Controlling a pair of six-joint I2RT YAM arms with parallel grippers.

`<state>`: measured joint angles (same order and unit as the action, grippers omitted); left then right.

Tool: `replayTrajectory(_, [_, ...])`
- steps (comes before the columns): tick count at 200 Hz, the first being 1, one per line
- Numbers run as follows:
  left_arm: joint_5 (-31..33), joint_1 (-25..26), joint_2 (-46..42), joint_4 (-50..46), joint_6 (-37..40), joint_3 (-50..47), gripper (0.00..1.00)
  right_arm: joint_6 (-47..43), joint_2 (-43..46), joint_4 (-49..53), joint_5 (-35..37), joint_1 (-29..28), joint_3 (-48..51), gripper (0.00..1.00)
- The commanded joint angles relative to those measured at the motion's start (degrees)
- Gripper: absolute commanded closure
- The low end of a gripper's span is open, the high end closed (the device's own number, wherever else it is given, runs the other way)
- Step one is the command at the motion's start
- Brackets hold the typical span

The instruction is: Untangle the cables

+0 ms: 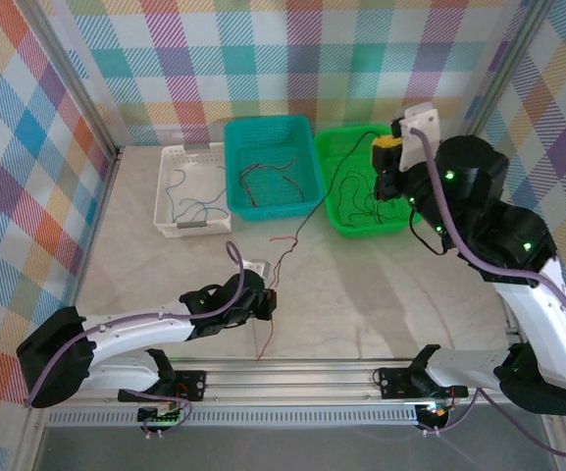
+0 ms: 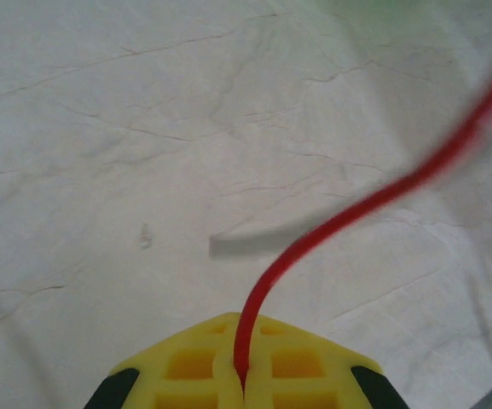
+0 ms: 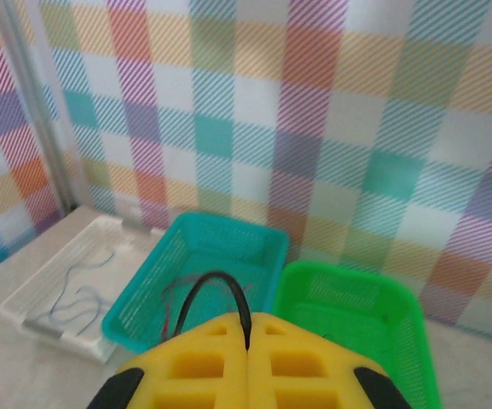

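Note:
My left gripper (image 1: pixel 266 300) lies low over the table's front middle, shut on a thin red cable (image 2: pixel 356 207) that leaves the yellow fingertips (image 2: pixel 190 362) and curves up to the right. From above, the red cable (image 1: pixel 284 257) trails along the table on both sides of that gripper. My right gripper (image 3: pixel 247 328) is raised over the green basket (image 1: pixel 336 211) and shut on a black cable (image 3: pixel 211 281), which arches out of the pads. More black cable (image 1: pixel 361 201) lies tangled in the green basket. One thin strand (image 1: pixel 314 204) runs over its left rim toward the table.
A white basket (image 1: pixel 165 191) at the back left holds a blue cable (image 1: pixel 196 206). The teal basket (image 1: pixel 233 167) in the middle holds dark reddish wires (image 1: pixel 268 172). Checked walls close in the back and sides. A metal rail (image 1: pixel 292 378) runs along the front edge.

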<state>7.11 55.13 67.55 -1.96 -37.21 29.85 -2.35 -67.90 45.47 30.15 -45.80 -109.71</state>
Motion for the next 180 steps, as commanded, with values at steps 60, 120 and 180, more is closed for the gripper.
replayTrajectory(60, [-2.91,-12.99,-8.02,-7.67,-0.49,-4.76,1.00,-8.55,-2.39,-4.41,6.80,0.22,-11.66,1.00])
replayTrajectory(120, [-1.80,-16.03,-4.68,-11.62,-0.85,-2.82,1.00,-10.57,-7.05,-3.00,6.59,0.22,-21.18,1.00])
replayTrajectory(180, [-5.05,-20.03,0.35,-9.12,-1.72,-3.88,1.00,-11.28,-9.79,-2.81,4.69,0.18,-28.12,1.00])
